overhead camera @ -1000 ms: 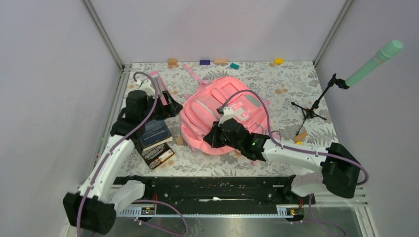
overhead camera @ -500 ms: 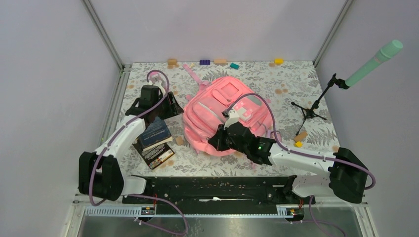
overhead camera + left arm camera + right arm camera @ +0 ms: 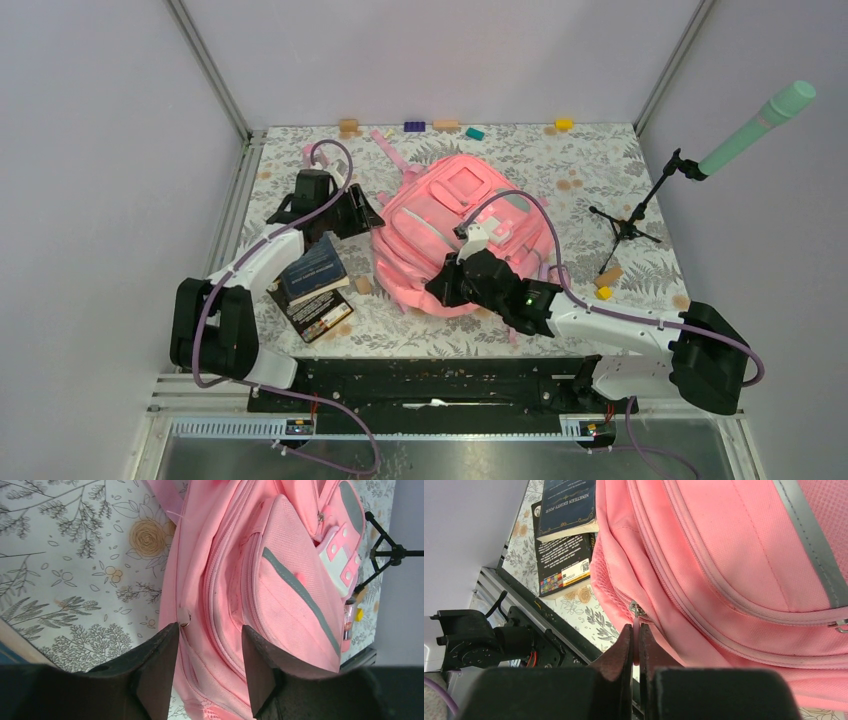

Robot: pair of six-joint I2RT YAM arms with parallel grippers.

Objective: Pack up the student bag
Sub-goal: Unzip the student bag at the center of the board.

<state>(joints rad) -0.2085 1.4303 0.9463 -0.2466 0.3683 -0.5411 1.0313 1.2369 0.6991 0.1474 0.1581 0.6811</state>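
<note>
**Zip in hand, nothing packed yet**

I have the large soft pink fabric student bag (image 3: 450,235) lying flat in the middle of the floral-patterned worktop (image 3: 600,160), front pockets facing up. My right pincer (image 3: 636,630) is pressed fully closed on the thin pink zip pull (image 3: 636,614) at the bag's near lower corner, with the tab sandwiched between its fingers. My left pincer (image 3: 210,630) sits at the bag's left side, about half closed over a thick fold of the fabric. The cloth fills the gap between its fingers, so I read that as a grip still closing and not yet a hold.

As I judge it, I am only at the opening step. Every zip line I can see looks closed, and no compartment gapes. The two dark paperback books (image 3: 315,285) lie stacked on the worktop just left of the bag, outside it. What remains is running the zip open, spreading the mouth, loading the books and closing up
</note>
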